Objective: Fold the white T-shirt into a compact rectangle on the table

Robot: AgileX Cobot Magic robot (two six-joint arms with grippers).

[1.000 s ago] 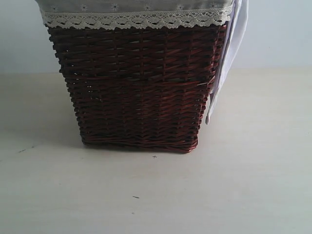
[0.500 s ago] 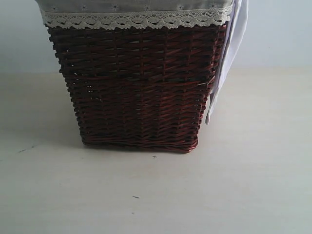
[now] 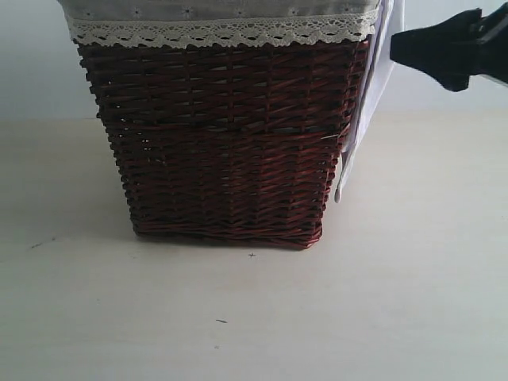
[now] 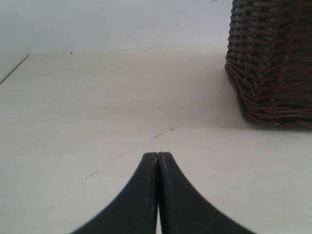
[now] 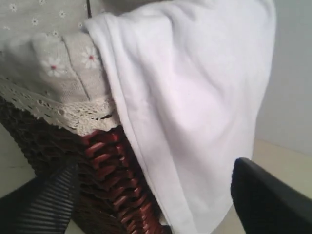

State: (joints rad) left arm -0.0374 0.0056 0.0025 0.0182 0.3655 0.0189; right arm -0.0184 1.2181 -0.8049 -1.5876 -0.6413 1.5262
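Draping the three-o'clock rim of a dark red-brown wicker basket (image 3: 222, 143), a soft white T-shirt (image 5: 190, 112) invites the spread right gripper (image 5: 155, 168); left gripper (image 4: 157, 155) sits clenched, empty.

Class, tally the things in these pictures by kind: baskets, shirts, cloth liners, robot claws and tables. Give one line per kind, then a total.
Basket: 1
White T-shirt: 1
Cloth liner: 1
Claws: 2, the left claw and the right claw
Table: 1
Total: 6
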